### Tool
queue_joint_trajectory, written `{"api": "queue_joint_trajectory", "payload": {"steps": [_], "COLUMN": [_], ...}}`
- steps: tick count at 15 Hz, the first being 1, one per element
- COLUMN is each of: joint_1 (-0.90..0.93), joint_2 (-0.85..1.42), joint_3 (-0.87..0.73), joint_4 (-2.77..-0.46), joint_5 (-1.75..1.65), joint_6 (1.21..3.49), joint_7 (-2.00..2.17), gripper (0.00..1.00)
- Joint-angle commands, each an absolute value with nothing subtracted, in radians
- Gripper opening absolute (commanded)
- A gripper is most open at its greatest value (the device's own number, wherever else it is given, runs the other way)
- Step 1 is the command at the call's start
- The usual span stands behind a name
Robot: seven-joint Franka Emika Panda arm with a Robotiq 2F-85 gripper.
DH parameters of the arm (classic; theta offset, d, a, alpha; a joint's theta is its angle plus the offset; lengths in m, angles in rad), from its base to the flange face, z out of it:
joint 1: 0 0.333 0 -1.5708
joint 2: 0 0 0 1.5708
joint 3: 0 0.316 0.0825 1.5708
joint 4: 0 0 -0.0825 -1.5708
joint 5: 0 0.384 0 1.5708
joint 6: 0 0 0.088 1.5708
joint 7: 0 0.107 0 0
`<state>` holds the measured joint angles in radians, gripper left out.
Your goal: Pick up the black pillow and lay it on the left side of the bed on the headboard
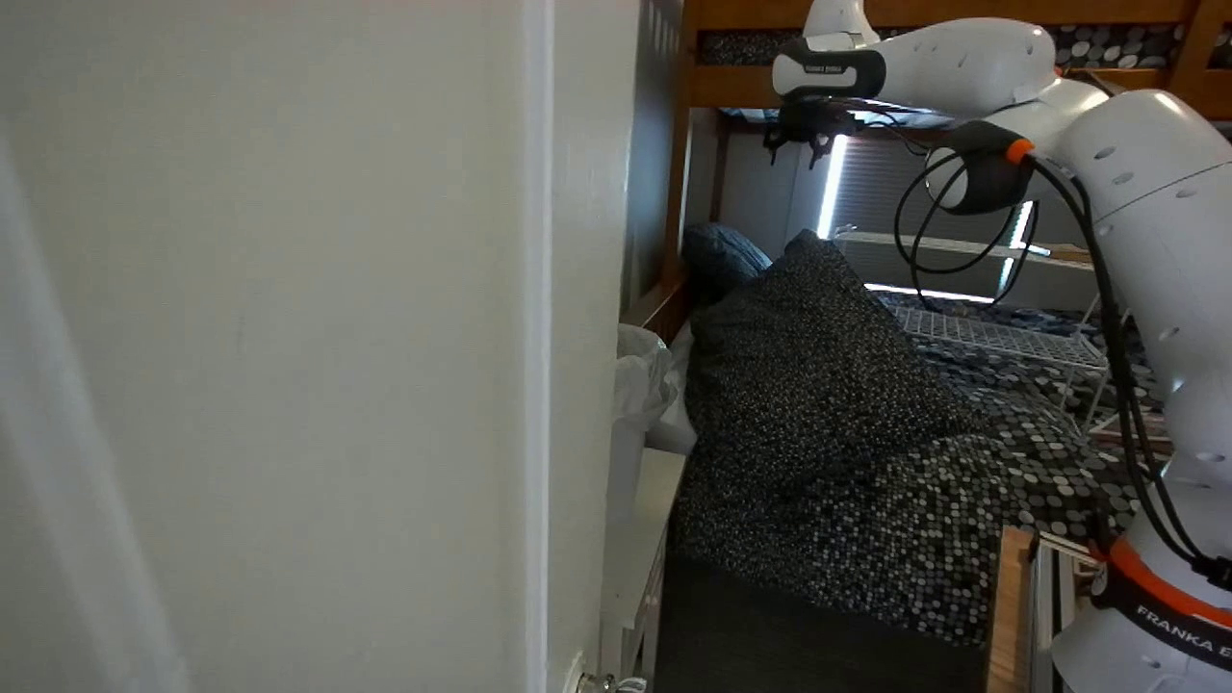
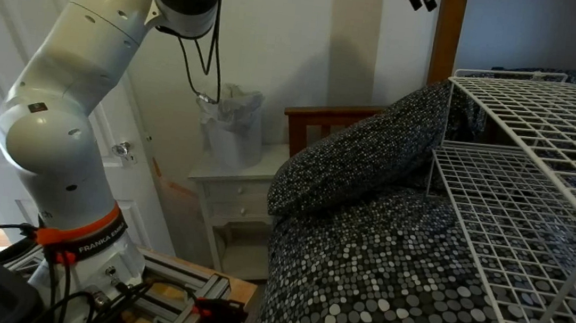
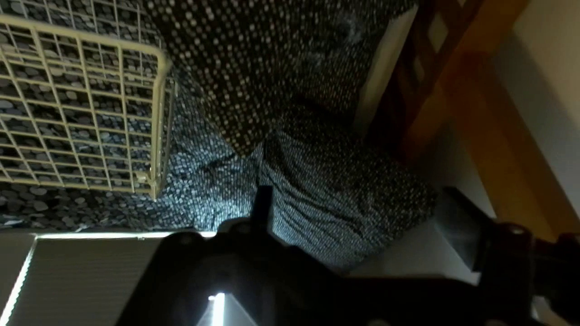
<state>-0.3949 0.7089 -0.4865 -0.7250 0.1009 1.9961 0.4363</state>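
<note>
The black pillow (image 1: 818, 375) leans on the bed (image 1: 1059, 472) against its wooden end, tilted with one corner up. It also shows in an exterior view (image 2: 358, 153) and at the top of the wrist view (image 3: 240, 59), its corner pointing down the picture. A second speckled, wrinkled pillow (image 3: 344, 194) lies behind it in the corner; it looks bluish in an exterior view (image 1: 722, 255). My gripper (image 1: 793, 159) hangs in the air above both pillows, touching neither. In the wrist view its fingers (image 3: 358, 197) are wide apart with nothing held between them.
A white wire rack (image 3: 158, 122) stands on the bed beside the pillow. A brown bunk post (image 2: 447, 34) rises near the gripper, and an upper bunk rail (image 1: 741, 87) runs close behind the wrist. A white bin (image 2: 238, 129) stands on a white nightstand (image 2: 238, 175) beside the bed end.
</note>
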Motion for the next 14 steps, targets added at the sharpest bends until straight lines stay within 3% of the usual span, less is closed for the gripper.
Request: {"api": "queue_joint_trajectory", "payload": {"steps": [1, 8, 14], "joint_1": [-0.377, -0.381, -0.288], "joint_2": [0.687, 0.707, 0.594], "joint_3": [-0.447, -0.453, -0.438], "joint_4": [-0.755, -0.731, -1.050], "joint_5": [0.112, 0.099, 0.051], "joint_6": [1.837, 1.855, 1.814], "joint_7": [0.359, 0.382, 0.207], "gripper": [1.00, 1.00, 1.00]}}
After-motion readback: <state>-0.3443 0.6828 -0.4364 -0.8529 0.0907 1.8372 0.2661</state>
